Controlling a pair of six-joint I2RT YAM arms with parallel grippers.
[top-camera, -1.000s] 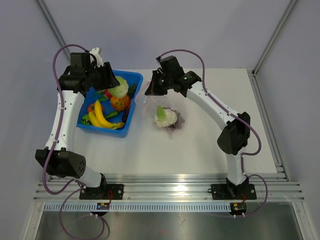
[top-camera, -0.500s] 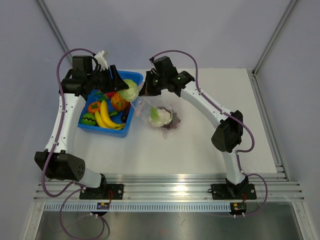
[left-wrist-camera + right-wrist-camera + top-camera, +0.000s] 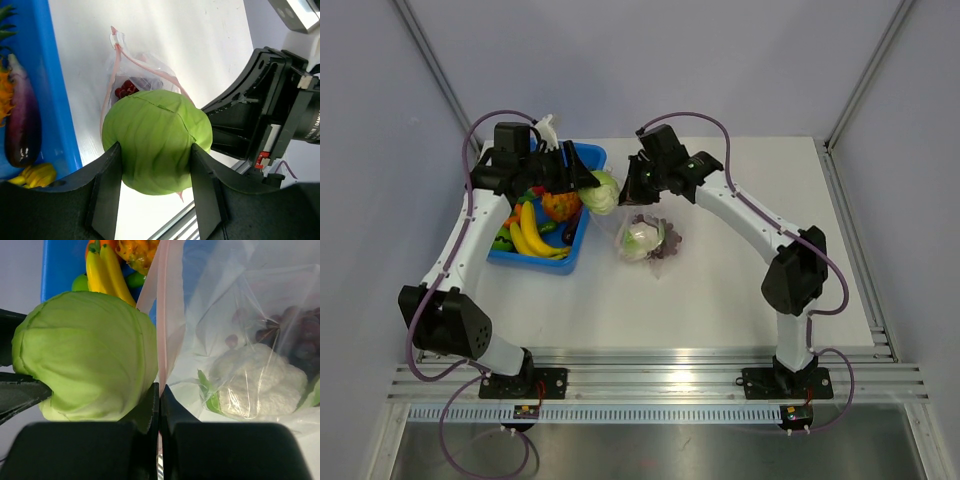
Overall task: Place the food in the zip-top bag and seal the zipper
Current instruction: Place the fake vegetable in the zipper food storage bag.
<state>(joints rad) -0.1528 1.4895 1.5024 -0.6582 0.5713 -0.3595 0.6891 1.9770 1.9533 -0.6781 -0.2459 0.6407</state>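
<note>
My left gripper (image 3: 590, 186) (image 3: 156, 151) is shut on a pale green cabbage (image 3: 604, 192) (image 3: 155, 137) (image 3: 85, 355), held in the air just right of the tray and next to the bag's mouth. The clear zip-top bag (image 3: 646, 240) (image 3: 250, 330) hangs and rests on the table. My right gripper (image 3: 633, 190) (image 3: 159, 390) is shut on its pink zipper (image 3: 164, 315) (image 3: 116, 65) and holds that edge up. Inside the bag lie a white cauliflower-like piece (image 3: 255, 382) and purple grapes (image 3: 295, 335).
The blue tray (image 3: 545, 262) stands at the left with yellow bananas (image 3: 525, 232), an orange pineapple-like toy (image 3: 560, 206) and a purple eggplant (image 3: 22, 125). The two wrists are close together above the bag. Bare white table lies toward the near edge and the right.
My left gripper has carried the cabbage rightward from above the tray to beside the bag's mouth. My right gripper, still on the zipper, shifted slightly and the bag moved with it.
</note>
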